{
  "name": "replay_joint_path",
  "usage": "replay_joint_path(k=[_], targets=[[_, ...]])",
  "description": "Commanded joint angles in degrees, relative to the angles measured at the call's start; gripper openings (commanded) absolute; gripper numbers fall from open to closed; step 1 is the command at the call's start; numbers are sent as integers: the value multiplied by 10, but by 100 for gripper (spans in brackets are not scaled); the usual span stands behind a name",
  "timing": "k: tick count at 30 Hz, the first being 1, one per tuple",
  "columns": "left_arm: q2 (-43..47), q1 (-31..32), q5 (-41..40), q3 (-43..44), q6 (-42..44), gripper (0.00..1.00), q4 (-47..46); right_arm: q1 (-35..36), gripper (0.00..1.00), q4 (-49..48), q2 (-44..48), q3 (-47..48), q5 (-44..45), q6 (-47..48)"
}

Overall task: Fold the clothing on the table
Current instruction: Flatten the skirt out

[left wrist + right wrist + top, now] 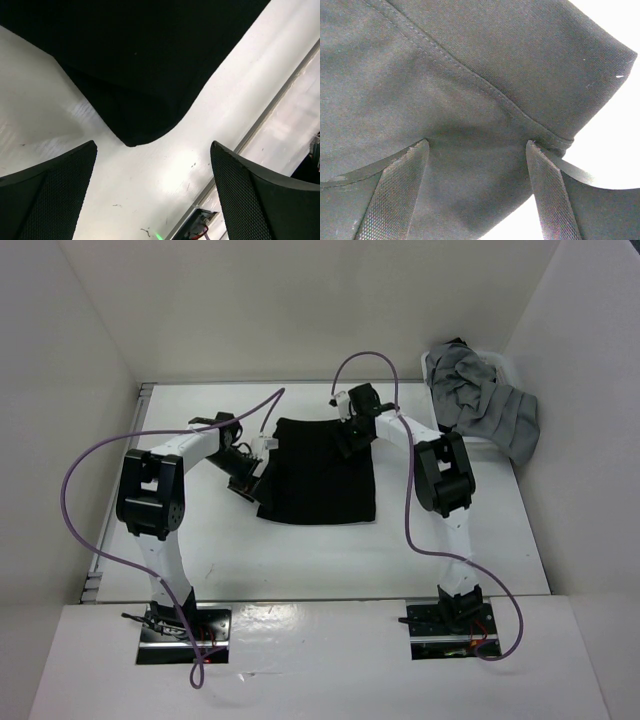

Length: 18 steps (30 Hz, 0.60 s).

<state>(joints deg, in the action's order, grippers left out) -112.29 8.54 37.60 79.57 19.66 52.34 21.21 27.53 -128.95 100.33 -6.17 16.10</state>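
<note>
Your left gripper (152, 150) is holding its fingers wide apart above the table (225, 100), and the clothing's (140, 60) rounded corner is lying just ahead of the fingertips, clear of both. Your right gripper (477, 145) is standing with fingers apart too, and the clothing is filling the gap between them, unclamped.

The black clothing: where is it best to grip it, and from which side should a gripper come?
Take the clothing by its near-left corner, coming in low from the left with the open left gripper. It lies flat on the table, so only edges give a lip, and that corner looks doubled and rounded, likely thick enough to pinch.
</note>
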Motion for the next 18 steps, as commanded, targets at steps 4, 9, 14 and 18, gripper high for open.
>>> replay_joint_path(k=[4, 9, 14, 18], targets=[[29, -16, 47, 12, 20, 100, 25, 1, 83, 17, 39, 22, -31, -22], [36, -22, 67, -5, 20, 100, 25, 1, 83, 17, 194, -56, -54, -42], [18, -12, 47, -29, -15, 100, 9, 1, 83, 23, 327, -156, -54, -48], [13, 0, 16, -43, -44, 100, -21, 1, 83, 28, 387, -222, -29, -48]])
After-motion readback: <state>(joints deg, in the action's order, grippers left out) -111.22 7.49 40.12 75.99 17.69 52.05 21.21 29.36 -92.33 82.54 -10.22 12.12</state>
